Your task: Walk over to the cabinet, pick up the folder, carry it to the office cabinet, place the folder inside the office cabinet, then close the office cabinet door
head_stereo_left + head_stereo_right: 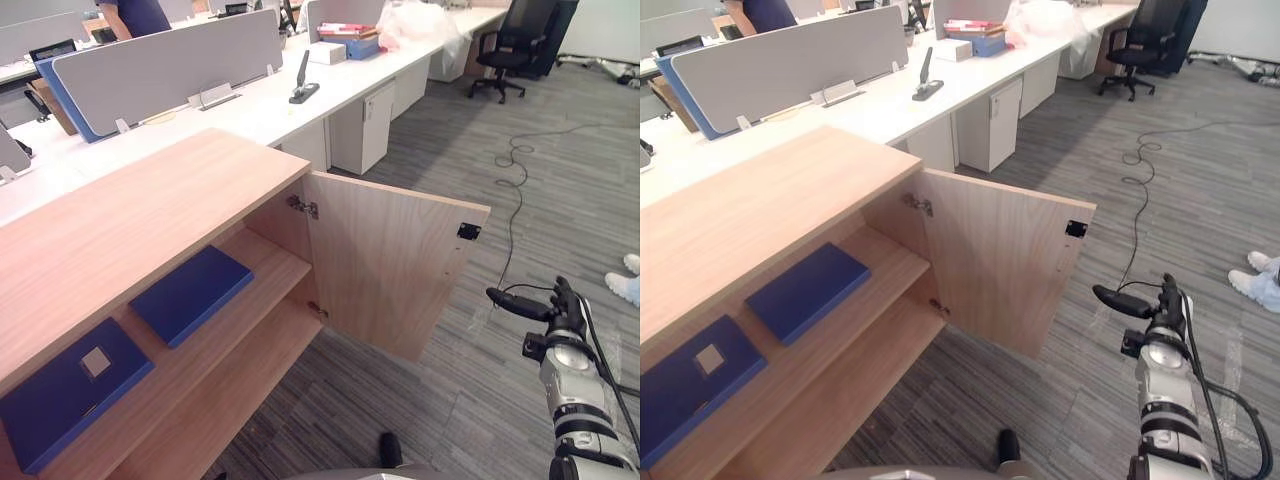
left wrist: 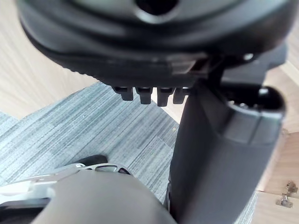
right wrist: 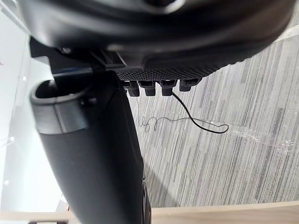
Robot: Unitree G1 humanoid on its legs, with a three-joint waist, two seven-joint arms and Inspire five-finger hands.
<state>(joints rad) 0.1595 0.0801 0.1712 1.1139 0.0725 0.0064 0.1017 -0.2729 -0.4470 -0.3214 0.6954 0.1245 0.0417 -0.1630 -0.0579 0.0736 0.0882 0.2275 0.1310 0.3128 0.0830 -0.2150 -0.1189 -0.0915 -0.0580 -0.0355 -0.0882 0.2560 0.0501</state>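
Observation:
A low wooden cabinet (image 1: 130, 220) stands at my left with its door (image 1: 385, 265) swung wide open. On its upper shelf lie two dark blue folders: one plain (image 1: 190, 293), the other with a white label (image 1: 65, 390) further left. My right hand (image 1: 555, 312) hovers over the carpet to the right of the door's free edge, its fingers (image 1: 1118, 299) pointing forward and its thumb at the door, holding nothing. My left hand (image 2: 154, 42) hangs low over the carpet beside the wood of the cabinet, thumb (image 2: 219, 154) out, nothing in it.
Behind the cabinet runs a long white desk (image 1: 260, 100) with grey partitions and a white pedestal unit (image 1: 362, 125) under it. A black office chair (image 1: 510, 45) stands far right. A person's white shoes (image 1: 625, 285) are at the right edge; another person (image 1: 135, 15) sits at the back.

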